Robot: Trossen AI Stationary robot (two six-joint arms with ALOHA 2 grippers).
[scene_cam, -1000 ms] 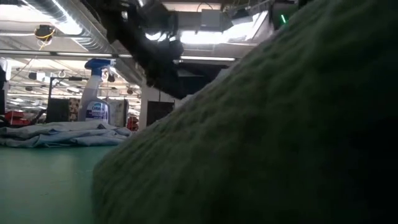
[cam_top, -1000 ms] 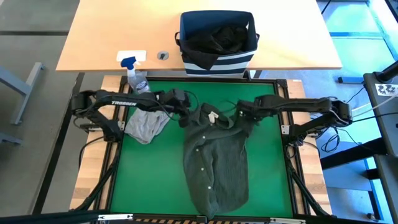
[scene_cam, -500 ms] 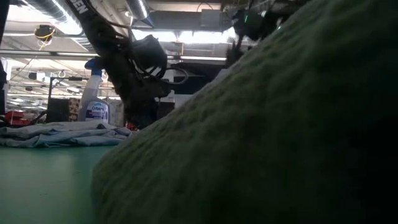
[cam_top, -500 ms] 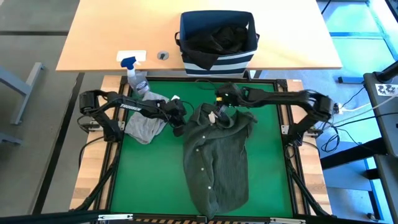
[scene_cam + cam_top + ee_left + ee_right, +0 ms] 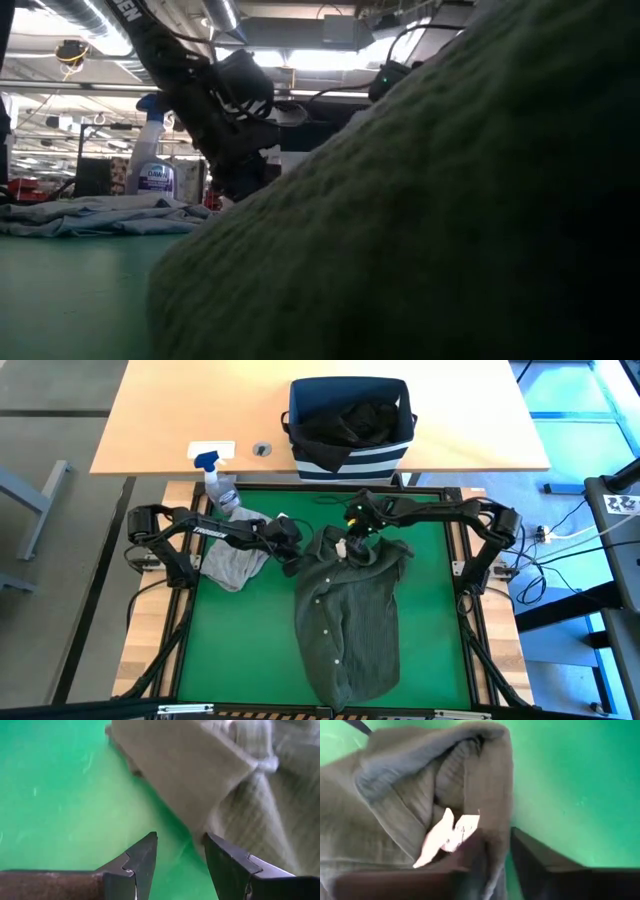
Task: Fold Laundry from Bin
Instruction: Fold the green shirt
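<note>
The olive green shirt [image 5: 345, 615] lies spread on the green mat [image 5: 430, 640], its collar toward the far edge; in the low view the shirt [image 5: 450, 200] fills the foreground. My right gripper [image 5: 352, 538] is down at the collar, closing on it. My left gripper [image 5: 180, 845] stands open just off the collar's left side [image 5: 293, 557], over bare mat. A light grey garment [image 5: 235, 560] lies crumpled at the mat's left. The navy striped bin [image 5: 350, 425] stands on the wooden table behind, a black garment [image 5: 350, 420] inside. My right gripper has the shirt's collar edge [image 5: 492, 852] between its two fingers, close to the white label [image 5: 455, 832]. The fingers slant down from the far right. The cloth there is a folded, doubled edge, and the shirt stays lying on the mat.
A clear spray bottle with a blue nozzle [image 5: 218, 480] stands at the mat's far left corner, just behind the grey garment. The mat's right side and near left part are bare green. The black frame rail [image 5: 465, 590] borders the mat.
My right gripper has swung from the shirt's right shoulder toward the far edge and left, then come down onto the collar. My left gripper has sunk toward the mat beside the collar's left side. The shirt has stayed spread on the mat.
</note>
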